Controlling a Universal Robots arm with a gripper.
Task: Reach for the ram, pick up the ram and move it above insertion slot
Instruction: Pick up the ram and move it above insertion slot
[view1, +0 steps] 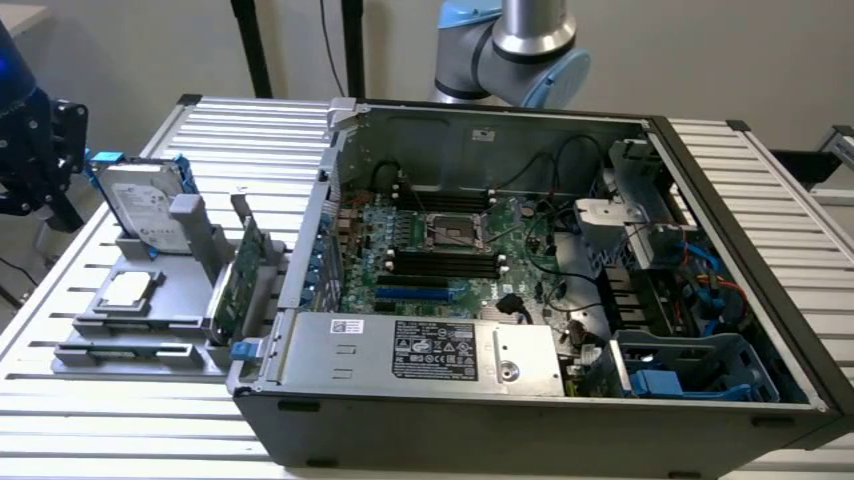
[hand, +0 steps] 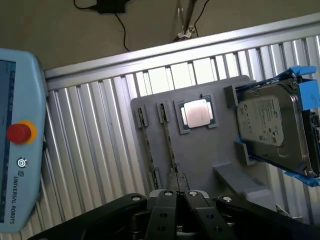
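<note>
**Over the parts tray: jaws drawn together, ram seated in its holder**

Below and ahead of the jaws, in the wrist view, the ram (hand: 167, 142) stands on edge in a narrow holder on the grey tray (hand: 200, 165). A second stick (hand: 146, 145) stands just beside it in a parallel holder. Which of the two is meant I cannot tell. I take the one nearer the processor (hand: 197, 114), since its near end lies almost in line with the jaws.

The dark fingers (hand: 165, 212) converge until their tips meet or nearly meet, and nothing is gripped between them. They look well clear of the tray, so the reach seems barely begun.

The ram's long axis runs away from the jaws toward the table (hand: 90, 145) edge rail, roughly square to the line along which the jaws close. By my judgement the pads would therefore meet its flat faces, not its ends.

The hard drive (hand: 270, 130) in its blue bracket stands at the tray's other side, apart from both sticks. A teach pendant (hand: 20, 135) hangs off to one side.

In the exterior view the tray sits at the exterior view's left of the open computer case (view1: 400, 420), with the expansion card (view1: 244, 285) upright between them. The long dark insertion slot (view1: 447, 265) lies on the board inside the case, well apart from the ram.
</note>
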